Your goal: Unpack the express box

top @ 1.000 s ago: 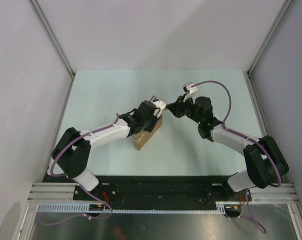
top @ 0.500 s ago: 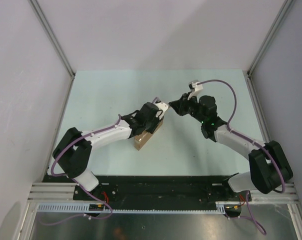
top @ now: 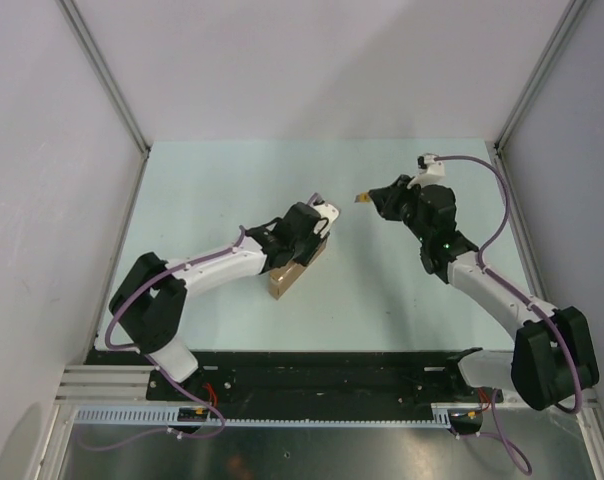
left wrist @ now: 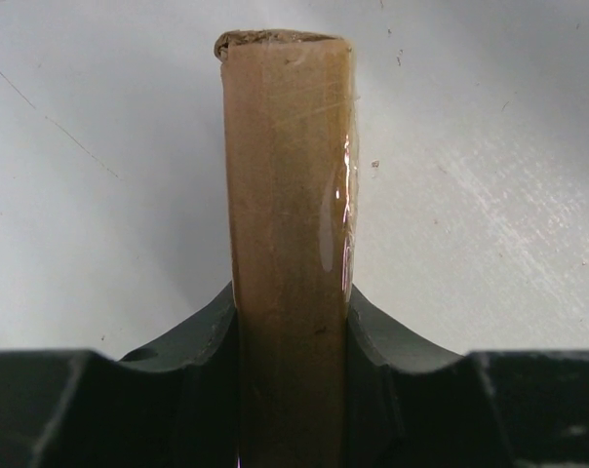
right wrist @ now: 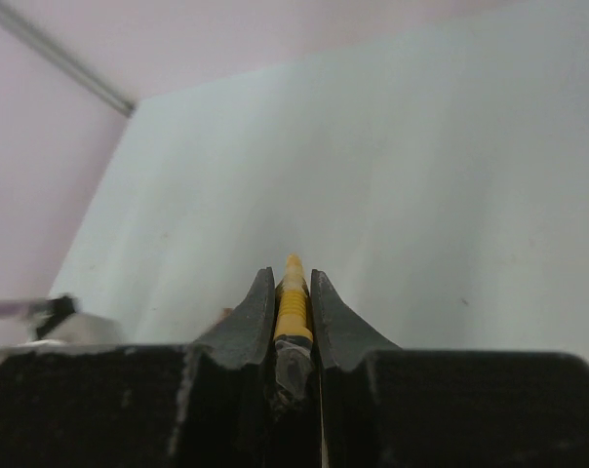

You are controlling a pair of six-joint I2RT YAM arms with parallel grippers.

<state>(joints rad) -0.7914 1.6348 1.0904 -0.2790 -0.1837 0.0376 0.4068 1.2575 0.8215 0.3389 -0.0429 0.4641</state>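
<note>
The one express box (top: 290, 274) sits near the middle of the surface (top: 222, 180). Its long side runs from near-left to far-right, and the left claw (left wrist: 290, 327) pinches its thin sides. The right claw (top: 375, 198) is pressed tight on the one yellow knife (right wrist: 293, 297). It hangs well apart from the box, which lies to its left and a bit nearer, so the left arm is much closer.

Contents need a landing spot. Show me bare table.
Bare: far table strip beyond both claws, and the near stretch right of the express box. Crowded: centre, where the left claw grips that box and the right claw holds a yellow knife.
</note>
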